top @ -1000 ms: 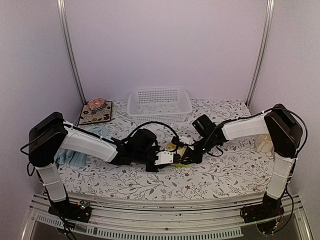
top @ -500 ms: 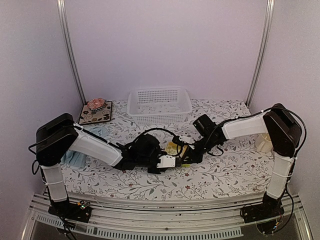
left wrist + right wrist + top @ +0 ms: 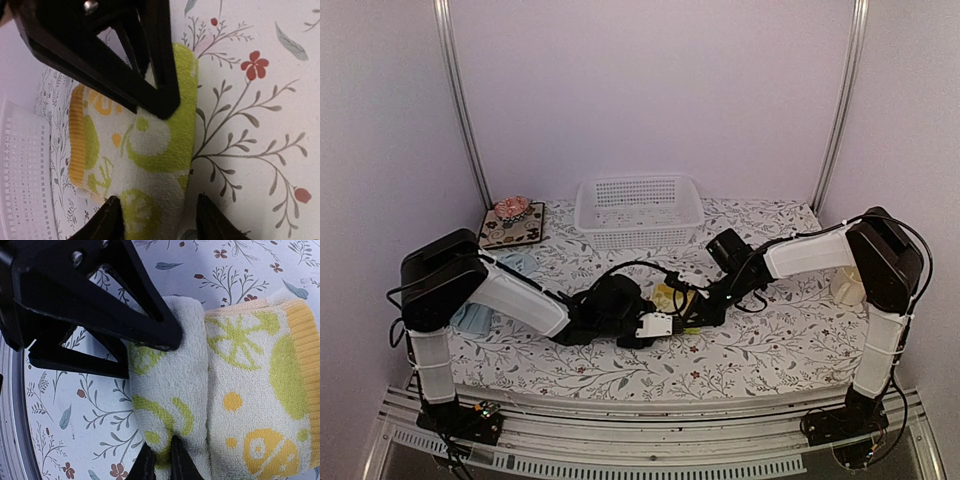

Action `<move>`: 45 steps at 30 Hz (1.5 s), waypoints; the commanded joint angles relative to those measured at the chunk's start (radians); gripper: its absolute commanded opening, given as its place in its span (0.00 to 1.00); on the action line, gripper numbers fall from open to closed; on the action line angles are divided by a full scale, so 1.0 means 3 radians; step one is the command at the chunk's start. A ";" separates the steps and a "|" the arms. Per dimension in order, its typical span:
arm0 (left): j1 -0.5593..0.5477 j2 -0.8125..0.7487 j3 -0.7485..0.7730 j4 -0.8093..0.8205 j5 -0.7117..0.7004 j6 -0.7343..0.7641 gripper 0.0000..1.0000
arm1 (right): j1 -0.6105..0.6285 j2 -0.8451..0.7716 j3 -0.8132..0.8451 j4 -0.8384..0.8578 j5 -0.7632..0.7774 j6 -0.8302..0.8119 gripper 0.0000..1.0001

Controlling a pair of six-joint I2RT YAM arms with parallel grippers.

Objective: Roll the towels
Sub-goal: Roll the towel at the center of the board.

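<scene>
The yellow-green towel [image 3: 240, 390] lies partly rolled near the middle of the surface [image 3: 770, 340]. The right tool [image 3: 161, 461] pinches its rolled fold. The left tool [image 3: 159, 219] is spread around one end. With just one pinch, the roll might pop open or get pulled crooked.

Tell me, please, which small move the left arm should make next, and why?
Probably close the left gripper on the yellow-green towel. Its jaws stand open around the towel's end, while the right gripper pinches the rolled fold shut, so with both pinching the roll should hold.
</scene>
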 commanded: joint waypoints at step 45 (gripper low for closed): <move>0.0597 0.1524 0.2658 -0.3897 0.2376 -0.1107 0.06 | 0.0534 -0.1256 -0.1270 0.1215 0.1656 -0.0975 0.75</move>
